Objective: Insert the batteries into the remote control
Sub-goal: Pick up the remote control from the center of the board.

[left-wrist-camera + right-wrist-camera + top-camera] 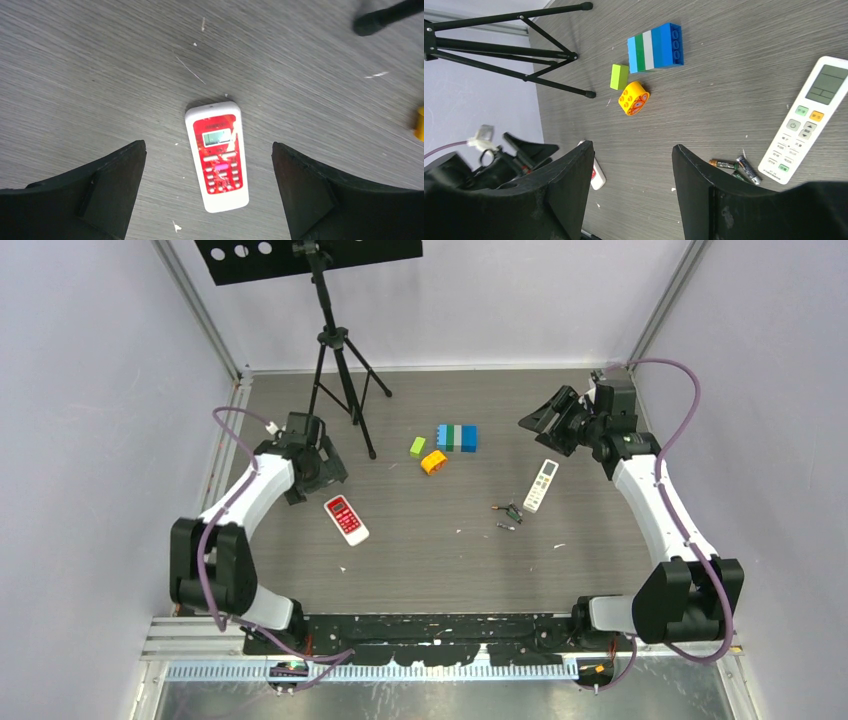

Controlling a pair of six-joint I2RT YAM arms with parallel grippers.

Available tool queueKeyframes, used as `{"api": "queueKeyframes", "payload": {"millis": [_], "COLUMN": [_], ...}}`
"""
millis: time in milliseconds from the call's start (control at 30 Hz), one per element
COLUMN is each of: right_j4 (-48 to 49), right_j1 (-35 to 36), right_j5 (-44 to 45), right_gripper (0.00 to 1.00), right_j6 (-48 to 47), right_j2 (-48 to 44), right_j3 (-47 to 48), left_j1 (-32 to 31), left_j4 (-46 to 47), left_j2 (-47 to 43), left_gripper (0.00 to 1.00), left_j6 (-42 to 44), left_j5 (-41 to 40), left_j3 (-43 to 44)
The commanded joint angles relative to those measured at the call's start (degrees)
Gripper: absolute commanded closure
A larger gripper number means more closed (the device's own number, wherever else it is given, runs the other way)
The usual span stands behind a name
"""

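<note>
Batteries (724, 163) loose on table (430, 560), just beside near end of white remote (809, 117). None loaded, as far as seen: both remotes lie buttons-up, no compartment showing, so all loading is left. Right hand (632, 147) released, empty, hanging above table, well apart from batteries. Left hand (208, 147) spread wide, empty, over red remote (216, 155), far from batteries.

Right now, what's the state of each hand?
Left hand: open, holding nothing.
Right hand: open, holding nothing.
</note>
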Motion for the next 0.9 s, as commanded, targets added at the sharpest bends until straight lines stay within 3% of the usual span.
{"api": "queueKeyframes", "payload": {"millis": [0, 267, 433, 533, 867], "right_j4": [4.3, 4.3, 4.3, 5.2, 6.8], "right_j1": [0.3, 0.3, 0.3, 0.4, 0.3], "right_j5": [-2.9, -2.3, -2.7, -2.6, -3.4], "right_gripper": [0.36, 0.34, 0.34, 0.34, 0.33], "right_j6": [2.0, 1.6, 1.7, 1.9, 3.8], "right_j2": [1.1, 0.1, 0.1, -0.3, 0.1], "right_j3": [0.0, -1.7, -2.6, -3.6, -4.7], "left_j1": [0.2, 0.2, 0.2, -0.1, -5.2], "left_j4": [4.5, 14.0, 9.0, 11.2, 13.3], "left_j2": [5.0, 7.5, 9.6, 9.2, 10.6], "left_gripper": [0.0, 0.0, 0.0, 0.01, 0.3], "left_j6": [-1.2, -4.0, -9.4, -12.6, -14.1], "left_j5": [-1.8, 2.2, 0.4, 0.7, -2.4], "left_j3": [0.8, -4.3, -4.4, -7.8, -9.5]}}
